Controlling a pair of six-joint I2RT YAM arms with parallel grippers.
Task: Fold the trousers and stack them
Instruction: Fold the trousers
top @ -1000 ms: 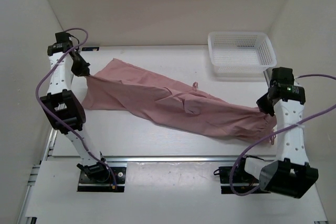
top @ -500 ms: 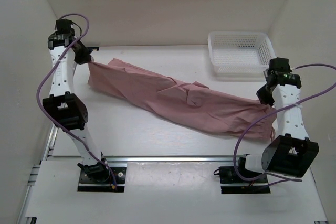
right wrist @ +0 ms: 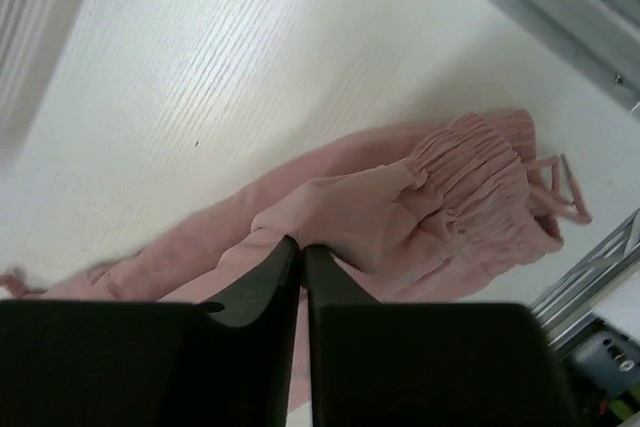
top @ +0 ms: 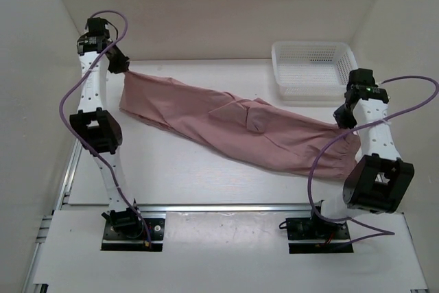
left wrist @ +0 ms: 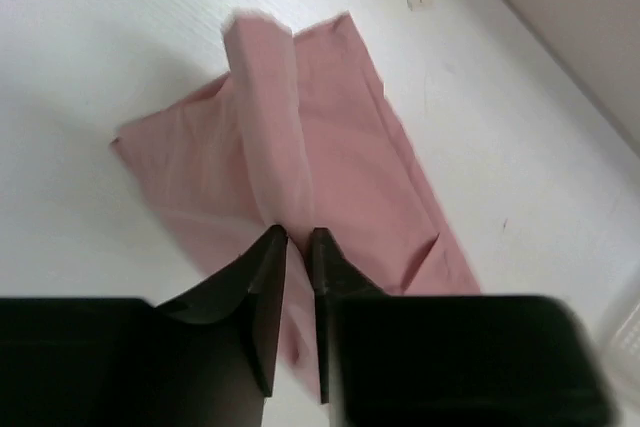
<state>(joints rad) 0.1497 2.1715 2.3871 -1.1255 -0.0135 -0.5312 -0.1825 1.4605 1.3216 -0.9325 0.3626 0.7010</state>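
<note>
Top view: the trousers (top: 233, 128) lie as one long band across the white table (top: 171, 176); the long axis runs on a diagonal from far left to near right. The left gripper (top: 123, 68) is at the far-left end and the right gripper (top: 341, 120) at the near-right end, so each arm has its own end and neither is nearer the middle. The white mesh basket (top: 315, 66) stands beyond the right end, apart from the cloth. From here the jaws are too small to read; the right arm hides part of the right end.

Left wrist view: the left gripper (left wrist: 296, 239) has its jaws drawn almost together, pinching a narrow raised ridge of the pink fabric. The cloth runs straight away from the fingertips and fans out flat on the table; its far edge is blurred, and I cannot tell which part of the garment this end is.

Right wrist view: the right gripper (right wrist: 300, 245) has its jaws pressed together on a fold of fabric. A gathered elastic band (right wrist: 480, 182) with a loose drawstring (right wrist: 560, 182) lies just right of the pinch, outside the jaws; the cloth trails off to the lower left, where it is cut off by the fingers.

Any fold, I judge, turns on moving the two held ends, kept apart, toward the far side.
</note>
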